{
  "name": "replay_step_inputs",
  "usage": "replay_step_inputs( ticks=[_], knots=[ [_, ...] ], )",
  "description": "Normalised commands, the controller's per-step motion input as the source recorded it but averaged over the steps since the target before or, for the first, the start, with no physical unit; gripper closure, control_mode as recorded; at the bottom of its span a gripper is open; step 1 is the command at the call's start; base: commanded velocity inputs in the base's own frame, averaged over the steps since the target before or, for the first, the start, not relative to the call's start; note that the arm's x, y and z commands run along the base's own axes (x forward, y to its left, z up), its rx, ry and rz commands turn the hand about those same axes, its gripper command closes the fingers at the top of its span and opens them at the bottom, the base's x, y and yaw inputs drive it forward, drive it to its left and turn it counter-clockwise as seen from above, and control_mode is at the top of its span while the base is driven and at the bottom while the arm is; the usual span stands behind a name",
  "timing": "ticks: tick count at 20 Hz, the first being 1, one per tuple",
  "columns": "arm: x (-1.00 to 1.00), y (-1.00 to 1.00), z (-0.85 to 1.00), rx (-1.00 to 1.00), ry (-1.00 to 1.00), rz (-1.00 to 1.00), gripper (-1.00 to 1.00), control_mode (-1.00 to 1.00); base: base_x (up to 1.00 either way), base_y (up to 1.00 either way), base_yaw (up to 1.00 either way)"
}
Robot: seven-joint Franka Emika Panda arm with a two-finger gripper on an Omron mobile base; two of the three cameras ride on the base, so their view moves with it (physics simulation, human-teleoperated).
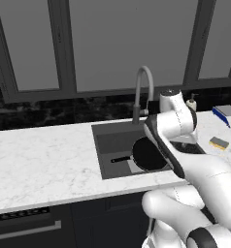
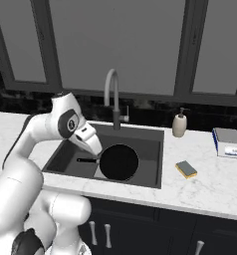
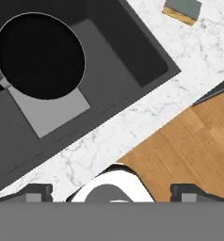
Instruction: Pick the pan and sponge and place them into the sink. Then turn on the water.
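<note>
Arm bent over sink (image 2: 155,149) front edge, hand pointing down; tool (image 3: 111,193) jaws wide apart, empty. Pan (image 2: 119,162) lies in the basin, frame centre. Sponge (image 2: 186,169) on table (image 2: 210,184), right of sink.

— What is sitting on that white marble-patterned counter (image 2: 210,187) apart from my job?

— I am seeing a white soap pump bottle (image 2: 179,124) standing upright near the dark backsplash, and a flat blue-and-white stack (image 2: 228,142) lying further right.

— And below me?

— A light wooden plank floor (image 3: 189,146) is showing past the counter edge, and dark cabinet fronts with pale handles (image 2: 106,234) are facing out.
</note>
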Motion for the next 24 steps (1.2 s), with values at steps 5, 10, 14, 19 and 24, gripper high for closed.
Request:
replay_step_inputs(
  ticks=[5, 10, 14, 19, 24],
  knots=[
    [-0.03, -1.00, 0.19, 0.05, 0.02, 0.09, -1.00, -1.00, 0.00, 0.00, 0.00],
    [0.03, -1.00, 0.11, 0.04, 0.09, 0.07, -1.00, -1.00, 0.00, 0.00, 0.00],
    [0.35, -1.00, 0.01, 0.03, 0.16, 0.08, -1.00, -1.00, 0.00, 0.00, 0.00],
    [0.85, -0.74, -0.02, 0.00, 0.39, 0.09, -1.00, -1.00, 0.00, 0.00, 0.00],
    [0.57, -0.80, -0.04, 0.02, 0.26, 0.24, -1.00, -1.00, 0.00, 0.00, 0.00]
  ],
)
